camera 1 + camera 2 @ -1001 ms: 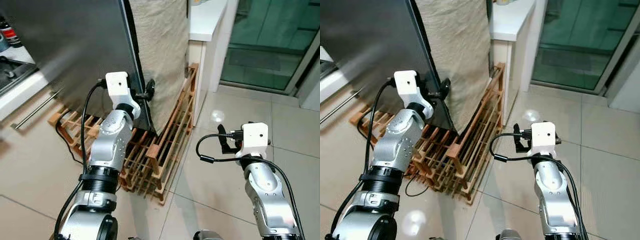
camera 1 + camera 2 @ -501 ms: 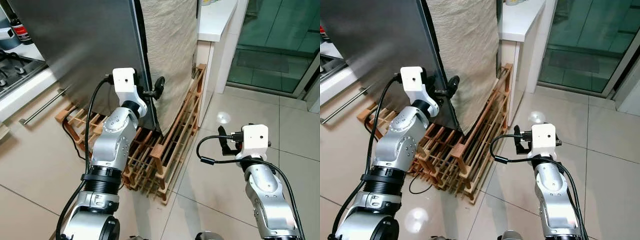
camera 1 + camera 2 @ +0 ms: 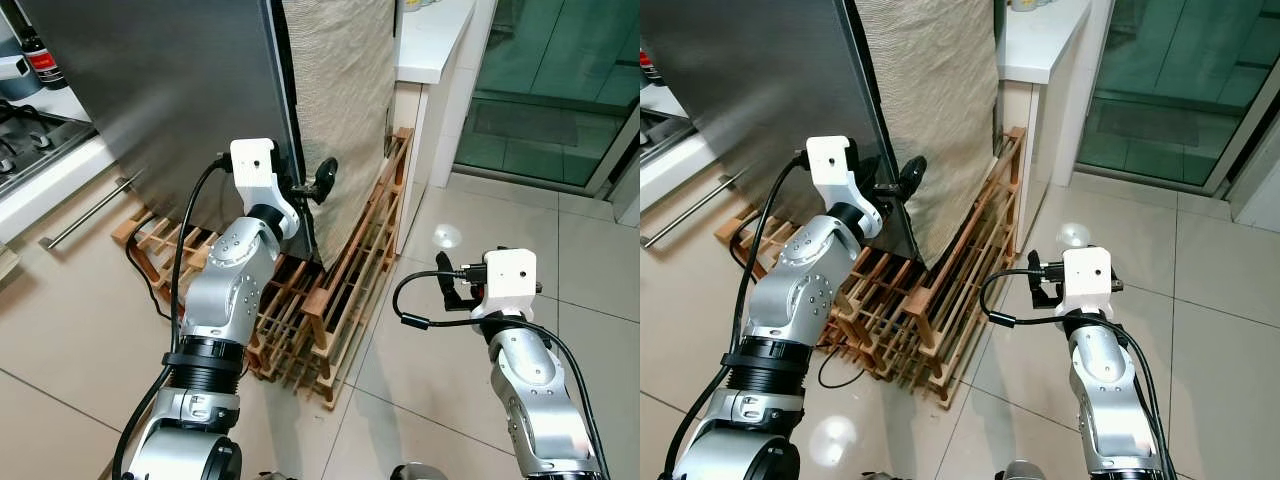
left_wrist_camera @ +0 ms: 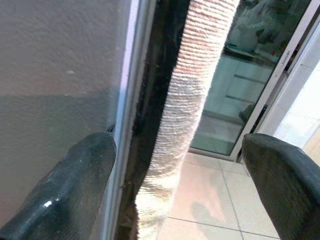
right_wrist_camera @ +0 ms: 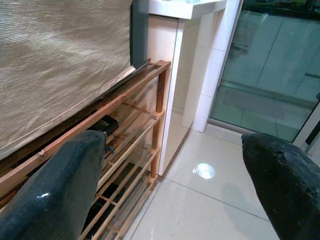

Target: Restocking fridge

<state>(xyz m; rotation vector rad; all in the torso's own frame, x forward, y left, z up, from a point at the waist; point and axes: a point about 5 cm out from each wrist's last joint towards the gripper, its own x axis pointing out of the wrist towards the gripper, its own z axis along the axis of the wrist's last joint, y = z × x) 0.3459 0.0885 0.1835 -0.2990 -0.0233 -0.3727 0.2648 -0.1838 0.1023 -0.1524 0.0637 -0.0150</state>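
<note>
The fridge's grey steel door (image 3: 150, 90) stands shut in front of me, with beige woven cloth (image 3: 340, 100) hanging over the side beside it. My left gripper (image 3: 306, 188) is raised to the door's right edge and is open. In the left wrist view one finger (image 4: 75, 190) lies against the door face and the other finger (image 4: 287, 185) is out past the cloth, so the dark door edge (image 4: 150, 125) runs between them. My right gripper (image 3: 446, 286) is open and holds nothing, high over the floor tiles.
A wooden slatted rack (image 3: 340, 290) leans against the fridge's foot, with a black cable (image 3: 140, 290) on the floor near it. A white counter (image 3: 435, 40) and a glass sliding door (image 3: 550, 80) are to the right. A stove counter (image 3: 40, 170) with a bottle (image 3: 35, 60) is on the left.
The camera has turned a little to the left. My left gripper has moved a little rightward along the fridge door's edge. The right arm has stayed still.
</note>
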